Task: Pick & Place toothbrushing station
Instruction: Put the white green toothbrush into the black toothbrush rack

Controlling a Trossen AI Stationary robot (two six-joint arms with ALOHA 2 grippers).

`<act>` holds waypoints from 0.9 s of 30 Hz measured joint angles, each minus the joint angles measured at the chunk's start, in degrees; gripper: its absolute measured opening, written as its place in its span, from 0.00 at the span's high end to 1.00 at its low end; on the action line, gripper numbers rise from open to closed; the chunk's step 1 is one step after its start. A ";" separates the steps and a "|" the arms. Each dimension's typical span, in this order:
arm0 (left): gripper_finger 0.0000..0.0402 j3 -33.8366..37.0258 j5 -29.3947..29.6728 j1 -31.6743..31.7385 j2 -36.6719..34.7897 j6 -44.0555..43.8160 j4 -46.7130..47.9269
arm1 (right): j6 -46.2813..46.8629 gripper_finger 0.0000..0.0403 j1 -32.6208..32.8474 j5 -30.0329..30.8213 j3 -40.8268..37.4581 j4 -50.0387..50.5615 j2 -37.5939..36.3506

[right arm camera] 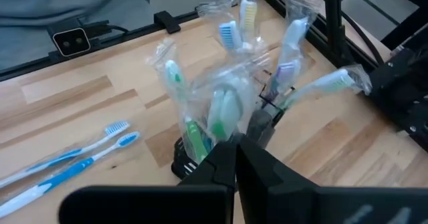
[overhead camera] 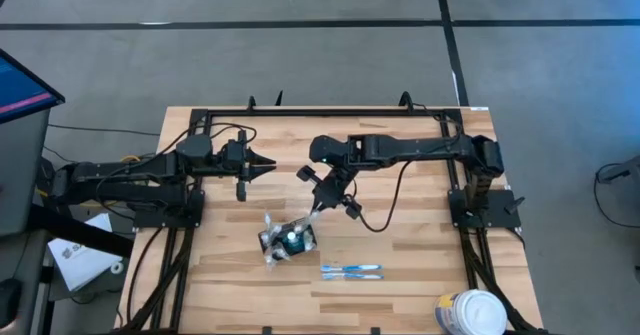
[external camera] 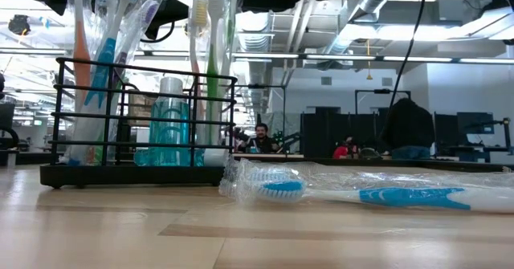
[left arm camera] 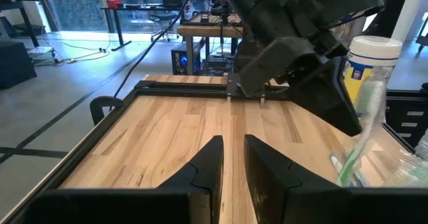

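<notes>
The toothbrushing station (overhead camera: 288, 241) stands on the table (overhead camera: 420, 285) near its middle, a little toward the front edge, with toothbrushes (right arm camera: 231, 33) standing upright in it. Two more toothbrushes (overhead camera: 351, 271) lie flat side by side just to its right and nearer the front edge. A tub (overhead camera: 472, 313) sits at the front right corner. The right gripper (overhead camera: 318, 207) hangs just behind the station; the left gripper (overhead camera: 268, 163) waits farther back, left of centre.

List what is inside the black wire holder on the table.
The toothbrushing station holds upright wrapped toothbrushes in orange, blue, green and yellow, plus a clear teal bottle. Plastic wrap and the right tool, shut above it, cover what lies on its floor.
</notes>
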State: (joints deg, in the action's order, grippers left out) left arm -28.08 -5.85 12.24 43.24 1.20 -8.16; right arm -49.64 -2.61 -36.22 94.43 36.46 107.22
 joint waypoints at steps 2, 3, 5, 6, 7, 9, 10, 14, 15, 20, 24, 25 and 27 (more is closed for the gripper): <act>0.87 0.00 0.00 -0.01 0.00 0.00 0.01 | 0.14 1.00 -0.42 -0.02 0.00 0.11 0.00; 0.87 0.00 0.00 -0.01 0.00 -0.01 0.01 | 0.13 1.00 -0.57 -0.03 0.00 0.24 0.00; 0.87 0.00 0.00 0.01 0.00 -0.01 -0.01 | 0.01 1.00 -0.66 -0.01 0.00 0.89 0.00; 0.87 0.00 0.00 -0.01 -0.02 -0.01 -0.01 | 0.01 1.00 -0.81 -0.03 -0.02 1.02 0.02; 0.87 0.00 0.01 0.01 0.00 0.00 0.00 | 0.03 1.00 -0.96 -0.11 0.00 0.79 0.47; 0.87 0.00 0.01 0.00 0.00 0.00 0.01 | -0.20 1.00 -0.99 -0.52 0.03 0.52 1.69; 0.87 0.00 0.01 -0.01 0.00 -0.01 0.01 | -0.25 1.00 -1.09 -0.99 -0.25 1.58 2.03; 0.87 0.00 0.00 -0.01 0.00 0.00 0.01 | -0.20 1.00 -1.29 -1.43 -0.14 1.36 4.16; 0.87 0.00 0.02 0.00 0.00 -0.01 -0.01 | 0.02 1.00 -1.29 -1.43 -0.30 1.90 4.30; 0.87 0.00 0.01 0.00 0.00 -0.01 0.03 | 0.09 1.00 -1.64 -1.51 -0.04 2.30 3.78; 0.87 0.00 0.00 0.01 0.00 -0.01 0.01 | 0.27 1.00 -1.82 -1.63 0.00 3.38 3.56; 0.87 0.00 0.00 -0.01 0.00 0.01 0.01 | 0.52 1.00 -1.84 -1.62 -0.02 3.71 3.56; 0.87 0.00 0.00 0.00 0.00 0.01 0.01 | 1.27 1.00 -1.94 -1.60 -0.02 3.79 3.56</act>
State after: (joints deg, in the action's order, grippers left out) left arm -28.08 -5.85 12.24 43.24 1.21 -8.14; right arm -48.36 -4.54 -37.82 94.41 40.25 110.78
